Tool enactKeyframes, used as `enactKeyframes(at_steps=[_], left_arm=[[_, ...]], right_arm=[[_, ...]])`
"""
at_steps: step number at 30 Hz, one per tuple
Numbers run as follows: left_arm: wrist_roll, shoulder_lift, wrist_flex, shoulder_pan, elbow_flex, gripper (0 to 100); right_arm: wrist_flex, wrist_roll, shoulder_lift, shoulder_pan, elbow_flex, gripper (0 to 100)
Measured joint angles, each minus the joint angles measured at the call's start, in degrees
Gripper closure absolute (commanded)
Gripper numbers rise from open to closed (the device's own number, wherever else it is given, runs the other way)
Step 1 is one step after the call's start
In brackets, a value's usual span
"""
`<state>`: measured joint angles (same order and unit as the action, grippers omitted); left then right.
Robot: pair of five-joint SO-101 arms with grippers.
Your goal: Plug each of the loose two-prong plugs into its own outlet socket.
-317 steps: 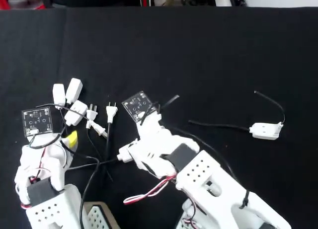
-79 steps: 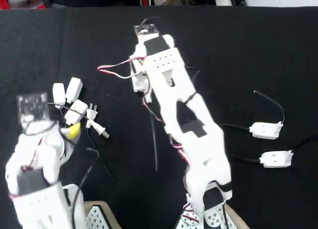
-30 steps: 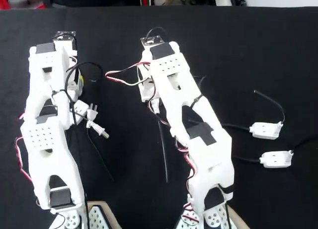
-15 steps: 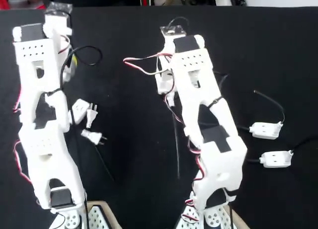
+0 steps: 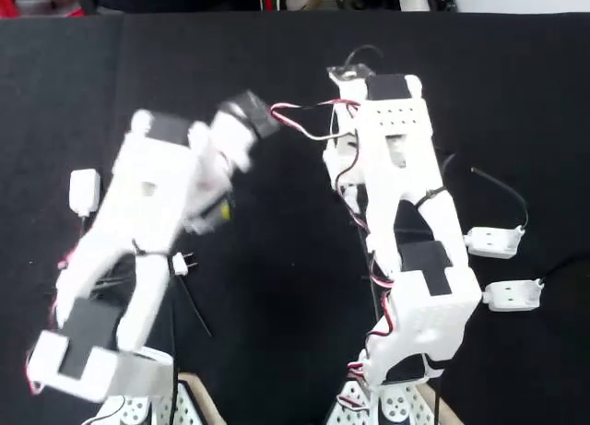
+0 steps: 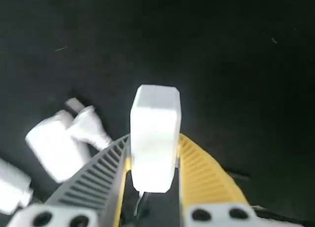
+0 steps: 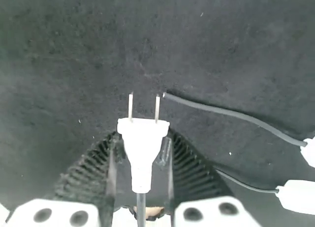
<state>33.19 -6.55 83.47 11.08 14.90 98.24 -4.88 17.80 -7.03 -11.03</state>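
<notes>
between the left claw's [image 6: 154, 138] two fingers, one grey [image 6: 98, 170] and one yellow [image 6: 204, 170], sits a white outlet socket [image 6: 155, 121]. the claw is closed narrow on its sides, and the block juts out past the fingertips above the black table [image 6: 236, 49]. just beside the grey finger, down on the cloth, lies a second socket block [image 6: 49, 148] with a small white plug [image 6: 88, 126] against it; how the two join i cannot tell.

in the right claw [image 7: 142, 137] a white two-prong plug [image 7: 142, 131] is pinched by its body. both prongs point straight out away from the claw, and its own black lead runs back between the fingers. just ahead of the prongs a loose black cord [image 7: 231, 114] begins and runs off across the table toward a white piece [image 7: 310, 155]. a near socket [image 7: 295, 192] lies close beside that claw's finger on the same side.

from above, the left arm [image 5: 157, 194] and the right arm [image 5: 396, 148] both stretch out over the table, well apart. beside the right arm, away from the left one, lie an upper socket [image 5: 495, 242] and a lower socket [image 5: 514, 295], near each other but apart. a loose plug [image 5: 180, 264] lies close by the left arm, and an outer socket [image 5: 85, 190] lies on its far side.
</notes>
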Motion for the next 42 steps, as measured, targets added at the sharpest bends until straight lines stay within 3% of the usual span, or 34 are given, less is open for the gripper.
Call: enactKeyframes(at_steps=[8,12,16,21,25,32,36,42], left_arm=[[11.08,-4.92,-29.01,4.75,29.1,96],[13.36,-5.19,-34.73,5.54,32.44,83],[12.75,-6.24,-35.78,5.71,33.67,73],[11.78,-6.33,-30.15,6.77,32.79,73],[6.68,-10.73,-25.85,7.91,31.74,73],[4.04,-28.13,-29.98,4.48,37.8,73],[6.51,-34.11,-32.97,2.46,44.04,73],[15.91,-44.4,-20.66,4.66,46.95,73]], right_arm=[[-3.43,-0.09,0.0,0.0,3.96,98.7],[-3.87,-0.09,0.0,0.0,4.31,98.7],[-3.96,-0.09,0.0,0.0,4.31,98.7],[-3.96,-0.09,0.0,0.0,4.31,98.7],[-3.96,-0.18,0.0,-0.09,4.31,98.7],[-3.96,-0.18,0.0,-0.09,4.31,98.7],[-3.96,-0.18,0.0,-0.09,4.31,98.7],[-3.96,-0.18,0.0,-0.09,4.31,98.7]])
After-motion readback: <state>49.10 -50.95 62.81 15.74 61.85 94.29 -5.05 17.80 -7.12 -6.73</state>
